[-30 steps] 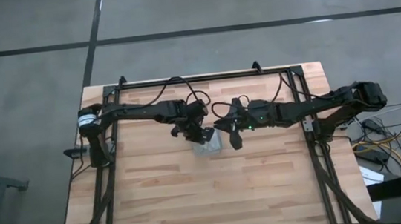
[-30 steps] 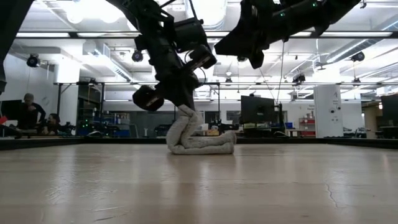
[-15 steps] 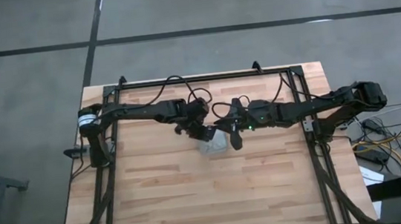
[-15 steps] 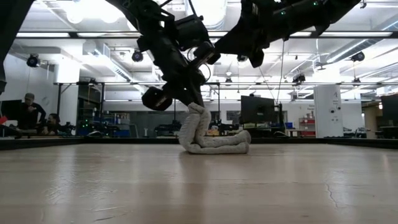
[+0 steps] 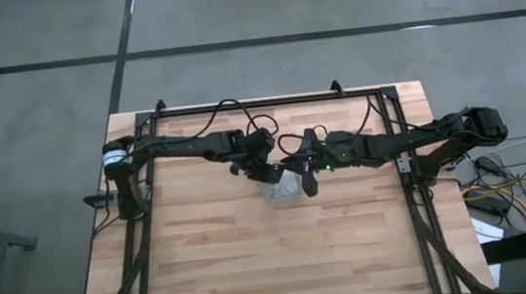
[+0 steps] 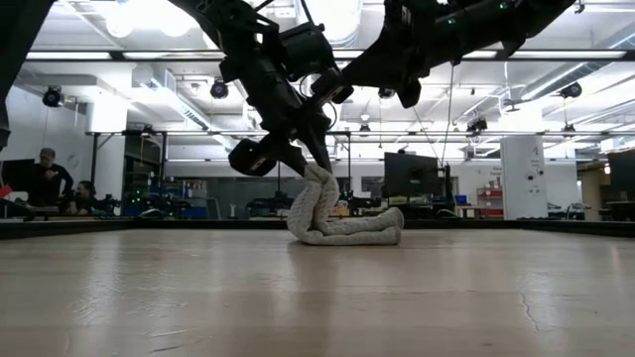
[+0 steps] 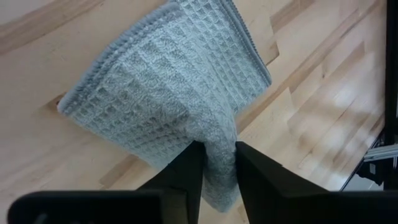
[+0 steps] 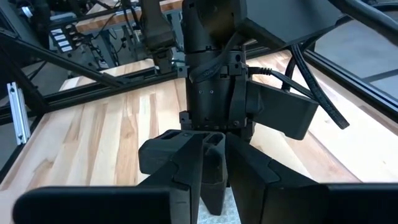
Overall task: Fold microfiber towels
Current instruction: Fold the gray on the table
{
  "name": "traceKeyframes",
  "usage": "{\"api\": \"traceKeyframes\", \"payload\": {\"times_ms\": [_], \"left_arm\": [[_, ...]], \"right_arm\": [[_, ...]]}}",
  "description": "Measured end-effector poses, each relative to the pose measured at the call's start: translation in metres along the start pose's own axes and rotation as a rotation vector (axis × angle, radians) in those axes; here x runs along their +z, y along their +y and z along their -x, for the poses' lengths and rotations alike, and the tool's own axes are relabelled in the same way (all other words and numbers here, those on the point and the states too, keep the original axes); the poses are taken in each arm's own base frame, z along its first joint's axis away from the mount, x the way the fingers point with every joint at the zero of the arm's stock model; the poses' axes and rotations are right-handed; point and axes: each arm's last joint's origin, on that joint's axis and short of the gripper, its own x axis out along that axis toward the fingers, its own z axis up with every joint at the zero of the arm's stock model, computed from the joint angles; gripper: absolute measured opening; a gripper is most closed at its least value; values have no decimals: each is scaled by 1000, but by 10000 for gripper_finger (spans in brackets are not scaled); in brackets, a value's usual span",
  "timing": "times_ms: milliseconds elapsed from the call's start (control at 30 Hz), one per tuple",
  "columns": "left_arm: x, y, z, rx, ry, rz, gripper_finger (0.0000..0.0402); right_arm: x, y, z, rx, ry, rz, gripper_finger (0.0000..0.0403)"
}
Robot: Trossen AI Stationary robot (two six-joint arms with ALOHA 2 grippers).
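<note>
The light grey-blue microfiber towel (image 5: pixel 285 188) lies folded in layers near the table's middle. Its bottom layers rest flat on the wood (image 6: pixel 349 234), and its left end rises in a thick flap (image 6: pixel 316 193). My left gripper (image 6: pixel 316 167) is at the top of that flap, shut on it; in the left wrist view the cloth (image 7: pixel 168 81) fills the gap between its fingers (image 7: pixel 217 149). My right gripper (image 6: pixel 405 97) hangs above and just right of the towel, open and holding nothing (image 8: pixel 214 155). My left gripper pinches the towel's raised left end (image 7: pixel 217 163) between its two fingers, a bunched fold of more than one layer. The fingers (image 7: pixel 186 171) slant down from above and from the table's left. The flap stands up slack, and the remaining towel (image 6: pixel 357 230) lies on the table.
Bare wooden tabletop (image 5: pixel 255 255) spreads all around the towel. A black frame rail (image 5: pixel 268 100) runs along the far edge, with struts down both sides. Beyond the table, people sit at the room's far left (image 6: pixel 45 178).
My left gripper has gone a little toward the table's right edge and tipped its fingers, still on the flap. The folded towel has slid along the table to the right with it, and the raised flap now leans more. My right gripper has kept still.
</note>
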Motion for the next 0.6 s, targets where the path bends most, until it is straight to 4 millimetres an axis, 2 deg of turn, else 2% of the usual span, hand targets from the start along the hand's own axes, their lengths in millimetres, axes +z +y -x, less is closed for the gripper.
{"api": "traceKeyframes", "payload": {"times_ms": [600], "left_arm": [[2,-3,0,-32,-16,3,143]], "right_arm": [[0,0,0,1,-2,4,68]]}}
